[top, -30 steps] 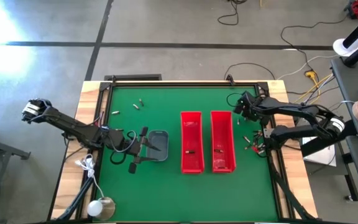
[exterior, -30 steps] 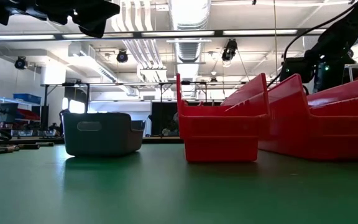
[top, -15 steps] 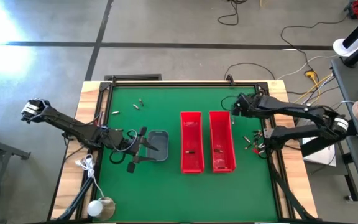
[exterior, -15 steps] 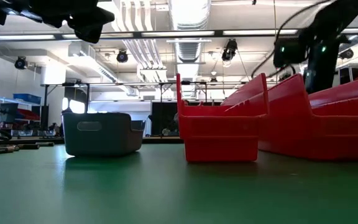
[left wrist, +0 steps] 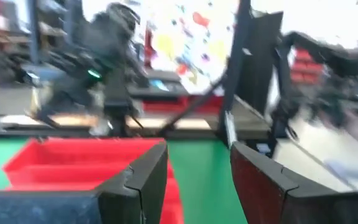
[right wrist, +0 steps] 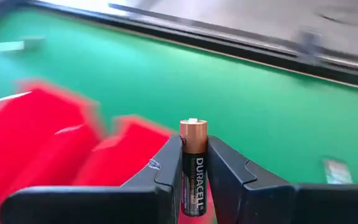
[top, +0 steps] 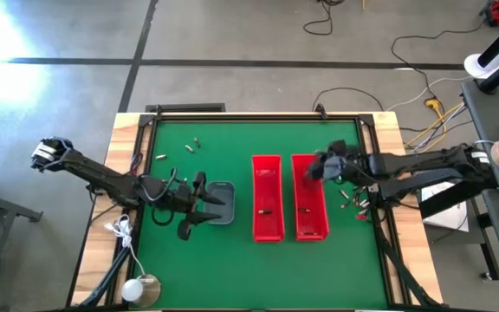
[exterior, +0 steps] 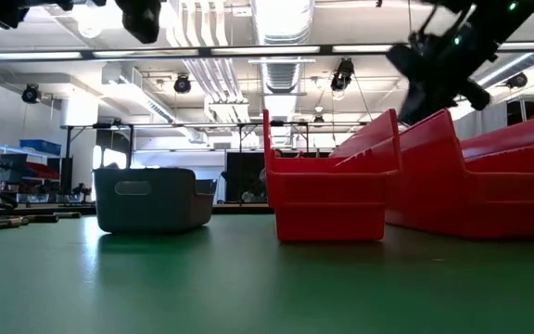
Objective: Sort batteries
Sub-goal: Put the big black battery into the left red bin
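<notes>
Right now my right gripper [right wrist: 193, 163] pinches one battery [right wrist: 193, 167] between its two fingers, copper end up. It hangs over the far end of the right red bin [top: 310, 212], with the other red bin [top: 267, 208] just beside that. A few loose batteries [top: 352, 201] lie on the green mat [top: 223, 260] close by the gripper. My left gripper [left wrist: 194, 177] waits over the grey tray [top: 221, 203], fingers partly open and holding nothing.
</notes>
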Motion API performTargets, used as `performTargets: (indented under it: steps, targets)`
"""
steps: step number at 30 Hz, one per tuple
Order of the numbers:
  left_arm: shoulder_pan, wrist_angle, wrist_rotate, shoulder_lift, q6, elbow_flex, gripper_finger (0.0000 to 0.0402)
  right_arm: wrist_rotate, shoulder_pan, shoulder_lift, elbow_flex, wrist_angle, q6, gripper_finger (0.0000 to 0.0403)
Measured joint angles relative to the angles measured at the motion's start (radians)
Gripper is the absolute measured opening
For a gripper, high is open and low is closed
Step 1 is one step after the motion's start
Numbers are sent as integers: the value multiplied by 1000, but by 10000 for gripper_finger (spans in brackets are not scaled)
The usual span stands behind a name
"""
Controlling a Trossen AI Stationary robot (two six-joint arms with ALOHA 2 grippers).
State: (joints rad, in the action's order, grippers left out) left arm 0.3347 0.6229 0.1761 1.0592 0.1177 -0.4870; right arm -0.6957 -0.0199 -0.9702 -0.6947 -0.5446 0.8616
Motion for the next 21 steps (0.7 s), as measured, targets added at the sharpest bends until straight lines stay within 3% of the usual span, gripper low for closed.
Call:
performTargets:
  steps: [4, 9, 14, 21]
  targets:
    - [-1, 200, 103, 128, 10, 2, 155, 2, -179, -51, 15, 275, -150, 52]
    - [-4, 439, 103, 347, 31, -4, 155, 6, -336, -147, 15, 593, -310, 52]
    - [-6, 599, 103, 509, -8, -60, 166, 19, -398, -224, 15, 802, -363, 52]
    - [-6, 607, 83, 667, -96, -188, 205, 27, -417, -278, 15, 1115, -542, 52]
